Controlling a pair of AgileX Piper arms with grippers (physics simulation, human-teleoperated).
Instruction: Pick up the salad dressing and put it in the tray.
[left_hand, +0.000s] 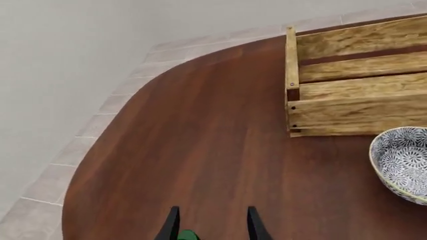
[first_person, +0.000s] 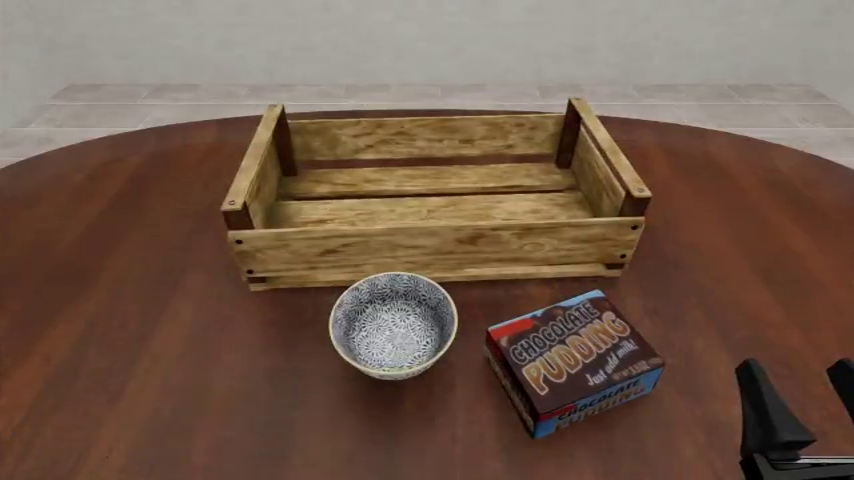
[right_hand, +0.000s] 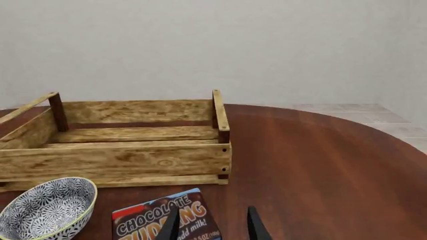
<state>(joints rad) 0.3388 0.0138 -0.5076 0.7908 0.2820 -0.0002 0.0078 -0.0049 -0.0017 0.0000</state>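
Left hand (left_hand: 212, 227): seen only in its own wrist view; dark fingers spread apart, with the green cap of the salad dressing (left_hand: 187, 235) between them. Whether they pinch it cannot be told.
Salad dressing: only its cap shows, at the left hand; absent from the front view.
Tray (first_person: 434, 250): slatted wooden crate, mid-bench at the far side, holding nothing, ready to receive the bottle.
Bowl (first_person: 394, 323): patterned, just in front of the tray.
Chocolate pudding box (first_person: 574, 362): right of the bowl.
Right hand (first_person: 805, 415): fingers apart, holding nothing, low by the bench's (first_person: 120, 330) near right edge, probably parked aside.
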